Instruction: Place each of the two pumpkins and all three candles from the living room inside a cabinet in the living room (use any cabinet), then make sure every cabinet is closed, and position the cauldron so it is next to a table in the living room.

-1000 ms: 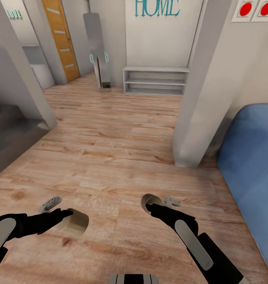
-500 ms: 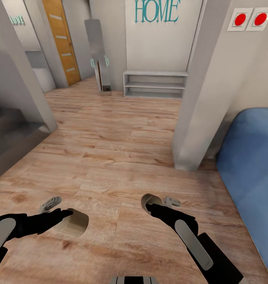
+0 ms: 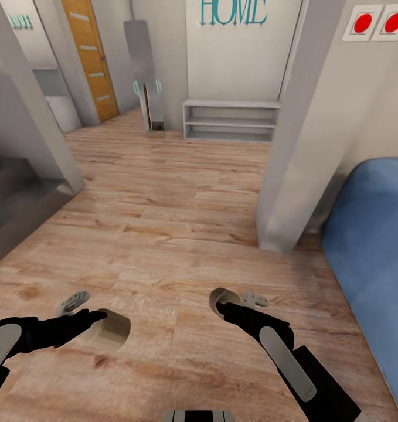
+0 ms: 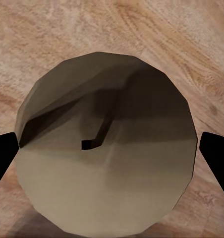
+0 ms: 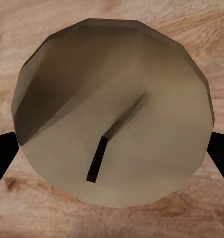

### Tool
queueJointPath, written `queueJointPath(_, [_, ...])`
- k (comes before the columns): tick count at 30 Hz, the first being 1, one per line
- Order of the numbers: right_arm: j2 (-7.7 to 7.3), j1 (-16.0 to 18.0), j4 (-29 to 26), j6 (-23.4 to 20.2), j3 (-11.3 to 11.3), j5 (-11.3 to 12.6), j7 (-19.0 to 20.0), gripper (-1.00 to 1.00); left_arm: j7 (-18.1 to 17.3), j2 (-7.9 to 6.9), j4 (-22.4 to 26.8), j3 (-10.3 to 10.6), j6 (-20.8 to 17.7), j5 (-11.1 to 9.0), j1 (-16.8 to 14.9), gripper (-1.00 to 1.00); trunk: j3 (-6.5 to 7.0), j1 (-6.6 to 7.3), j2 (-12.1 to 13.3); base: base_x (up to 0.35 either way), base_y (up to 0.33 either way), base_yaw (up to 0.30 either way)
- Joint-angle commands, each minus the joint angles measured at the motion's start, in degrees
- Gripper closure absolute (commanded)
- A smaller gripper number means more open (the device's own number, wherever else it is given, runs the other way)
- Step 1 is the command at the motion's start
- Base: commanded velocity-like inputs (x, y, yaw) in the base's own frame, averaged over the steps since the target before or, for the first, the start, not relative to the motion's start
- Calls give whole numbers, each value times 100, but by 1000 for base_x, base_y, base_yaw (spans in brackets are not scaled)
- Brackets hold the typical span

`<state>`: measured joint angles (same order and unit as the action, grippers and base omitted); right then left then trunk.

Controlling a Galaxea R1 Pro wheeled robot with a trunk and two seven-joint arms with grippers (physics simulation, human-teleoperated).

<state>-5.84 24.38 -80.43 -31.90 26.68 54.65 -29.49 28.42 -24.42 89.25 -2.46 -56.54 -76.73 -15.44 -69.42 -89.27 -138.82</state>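
Wood floor (image 3: pixel 163 211) lies below. Left pincer (image 3: pixel 102 319) is closed on one candle (image 3: pixel 109 331); right pincer (image 3: pixel 227 309) squeezes another candle (image 3: pixel 221 298).

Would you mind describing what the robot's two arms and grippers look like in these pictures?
Both arms are matte black with a pale grey elongated oval panel on the forearm. The left gripper and right gripper have slim black fingers, and a small light grey bracket sits beside each. No cables or markings are visible.

Two candles, one (image 3: pixel 109 331) and another (image 3: pixel 223 299); two red-dot pictures (image 3: pixel 377 22); one blue sofa (image 3: pixel 371 246).
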Motion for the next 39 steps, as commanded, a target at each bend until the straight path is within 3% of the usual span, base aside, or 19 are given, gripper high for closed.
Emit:
queueJointPath(1, [-5,5,-5,0,13,54,-58,100,58,-1,5,-5,-15,-62,-3,100,4,24,39,0,0,0])
queueJointPath(8, [-5,5,-8,9,13,54,-57,100,58,5,11,-24,-15,-62,-3,100,64,177,320,0,0,0])
queueJointPath(16, [-13,5,-8,410,21,54,-55,100,58,7,8,-28,-15,-62,-3,100,140,353,641,0,0,0])
queueJointPath(39, [-14,5,-7,456,30,54,-57,100,58,8,5,-26,-15,-62,-3,100,545,858,1564,0,0,0])
